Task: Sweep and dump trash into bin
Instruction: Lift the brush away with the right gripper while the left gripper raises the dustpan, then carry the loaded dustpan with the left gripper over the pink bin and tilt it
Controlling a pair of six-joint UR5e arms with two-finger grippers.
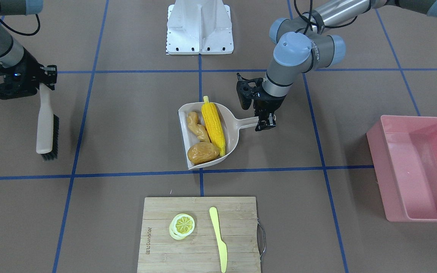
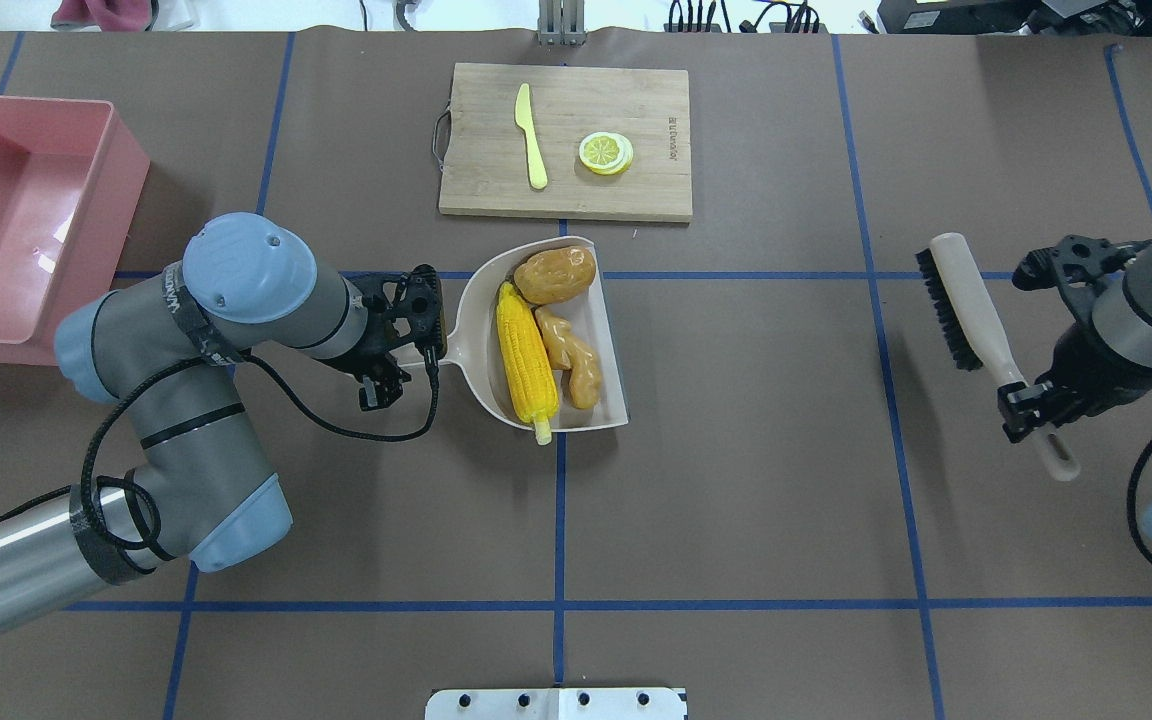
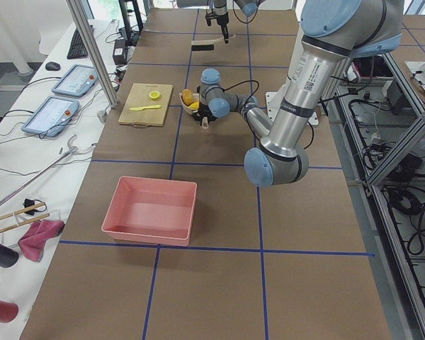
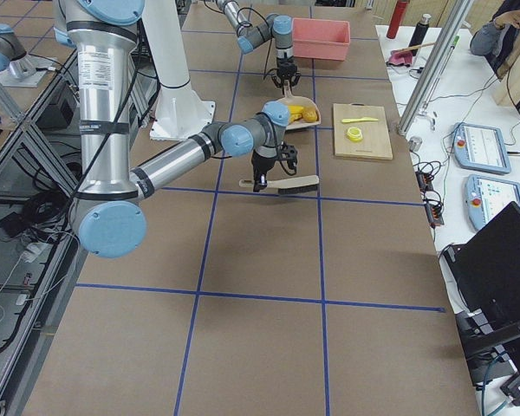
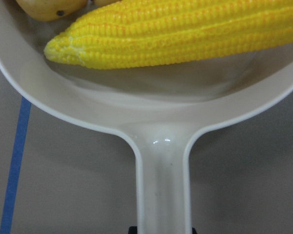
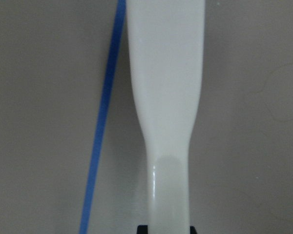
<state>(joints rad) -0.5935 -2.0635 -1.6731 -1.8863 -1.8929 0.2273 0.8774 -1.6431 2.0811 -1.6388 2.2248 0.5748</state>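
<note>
The trash, a yellow corn cob [image 1: 213, 127], a tan ginger root [image 1: 197, 127] and a brown potato [image 1: 202, 152], lies inside the beige dustpan [image 1: 231, 131] at the table's middle. My left gripper [image 1: 266, 123] is shut on the end of the dustpan's handle [image 5: 163, 185]; the corn [image 5: 185, 34] fills the top of the left wrist view. The pink bin [image 2: 16, 220] stands apart, on the far side of my left arm, with nothing in it. My right gripper [image 2: 1031, 400] is shut on the handle of a black-bristled brush [image 2: 966, 300], well away from the dustpan.
A wooden cutting board [image 1: 237, 227] with lemon slices [image 1: 182, 225] and a yellow plastic knife [image 1: 218, 237] lies beyond the dustpan, on the side away from the robot's white base [image 1: 199, 28]. Blue tape lines cross the brown table.
</note>
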